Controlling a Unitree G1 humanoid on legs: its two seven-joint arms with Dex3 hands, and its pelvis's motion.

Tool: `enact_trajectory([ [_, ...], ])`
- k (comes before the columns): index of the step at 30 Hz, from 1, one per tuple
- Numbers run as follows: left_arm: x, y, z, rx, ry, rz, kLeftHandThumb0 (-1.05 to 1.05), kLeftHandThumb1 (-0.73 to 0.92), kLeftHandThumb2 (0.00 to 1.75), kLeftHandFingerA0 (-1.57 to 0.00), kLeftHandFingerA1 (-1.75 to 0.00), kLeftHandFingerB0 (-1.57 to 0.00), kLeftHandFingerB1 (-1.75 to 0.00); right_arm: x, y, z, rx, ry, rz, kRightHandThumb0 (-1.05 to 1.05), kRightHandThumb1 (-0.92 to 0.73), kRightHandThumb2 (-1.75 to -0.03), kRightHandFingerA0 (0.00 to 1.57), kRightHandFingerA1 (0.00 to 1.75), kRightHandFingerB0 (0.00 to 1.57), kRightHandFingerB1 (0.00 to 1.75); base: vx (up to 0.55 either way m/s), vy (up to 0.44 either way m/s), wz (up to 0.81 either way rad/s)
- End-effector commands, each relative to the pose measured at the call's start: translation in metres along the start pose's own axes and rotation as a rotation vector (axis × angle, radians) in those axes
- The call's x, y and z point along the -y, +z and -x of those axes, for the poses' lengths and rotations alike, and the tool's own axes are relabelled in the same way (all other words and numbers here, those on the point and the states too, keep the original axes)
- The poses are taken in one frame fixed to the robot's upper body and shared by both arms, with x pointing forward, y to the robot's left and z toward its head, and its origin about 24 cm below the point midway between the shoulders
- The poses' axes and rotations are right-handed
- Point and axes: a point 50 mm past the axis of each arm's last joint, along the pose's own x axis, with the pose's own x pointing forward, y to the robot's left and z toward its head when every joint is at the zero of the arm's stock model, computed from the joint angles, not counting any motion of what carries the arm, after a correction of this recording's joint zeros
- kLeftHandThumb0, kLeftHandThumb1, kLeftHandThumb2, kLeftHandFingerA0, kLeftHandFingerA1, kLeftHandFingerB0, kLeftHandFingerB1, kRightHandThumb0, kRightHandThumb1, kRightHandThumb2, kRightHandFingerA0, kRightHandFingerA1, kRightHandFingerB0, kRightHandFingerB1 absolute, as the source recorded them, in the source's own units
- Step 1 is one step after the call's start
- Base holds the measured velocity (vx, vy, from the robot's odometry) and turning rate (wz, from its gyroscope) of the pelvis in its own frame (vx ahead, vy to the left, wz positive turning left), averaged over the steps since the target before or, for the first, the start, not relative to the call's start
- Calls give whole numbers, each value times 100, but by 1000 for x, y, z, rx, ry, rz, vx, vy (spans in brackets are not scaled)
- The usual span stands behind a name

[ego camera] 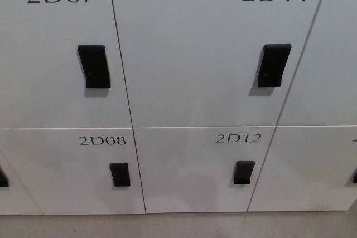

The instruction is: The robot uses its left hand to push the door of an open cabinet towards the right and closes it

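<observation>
A wall of white locker cabinets fills the head view. The door marked 2D11 (212, 48) sits flush with its neighbours, its black handle (273, 65) near its right edge. Left of it is door 2D07 (50, 54) with a black handle (93, 66). Below are doors 2D08 (72, 171) and 2D12 (195, 171), each with a small black handle. Every door in view looks closed. Neither of my hands shows in the picture.
More locker doors continue at the right edge (329, 82) and the lower left corner (11, 188). A strip of grey floor (178, 226) runs along the bottom of the picture below the cabinets.
</observation>
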Motion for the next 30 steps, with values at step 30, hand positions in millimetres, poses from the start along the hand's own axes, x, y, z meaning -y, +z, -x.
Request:
enact_trajectory([
  [30, -17, -63, 22, -382, 317, 318, -61, 78, 64, -47, -37, -39, -34, 29, 8, -5, 53, -108, -34, -45, -77, -63, 47, 40, 45, 38, 0, 0, 0],
])
